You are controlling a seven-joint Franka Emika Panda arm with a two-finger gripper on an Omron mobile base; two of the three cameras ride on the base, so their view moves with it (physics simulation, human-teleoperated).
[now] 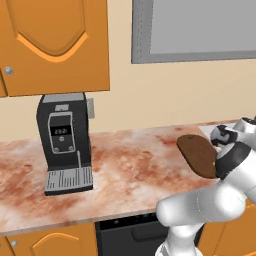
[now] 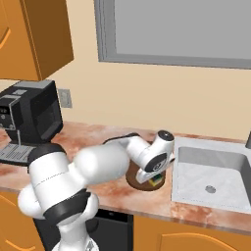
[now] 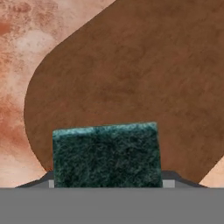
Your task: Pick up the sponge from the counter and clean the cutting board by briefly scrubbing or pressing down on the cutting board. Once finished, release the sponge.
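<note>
Over cutting board (image 3: 131, 78): sponge (image 3: 105, 155).

Scene is evenly, brightly lit w/ flat rendered light; no single source can be told. No glare or hot spots are seen on the counter (image 1: 125, 165). Only a faint soft shadow is cast beside the coffee machine (image 1: 64, 142). Edges are kept straight, no lens distortion noted. Textures are soft in hand view, esp. on the sponge (image 3: 106, 155) and cutting board (image 3: 131, 78). No motion blur; everything is equally in focus.
</note>
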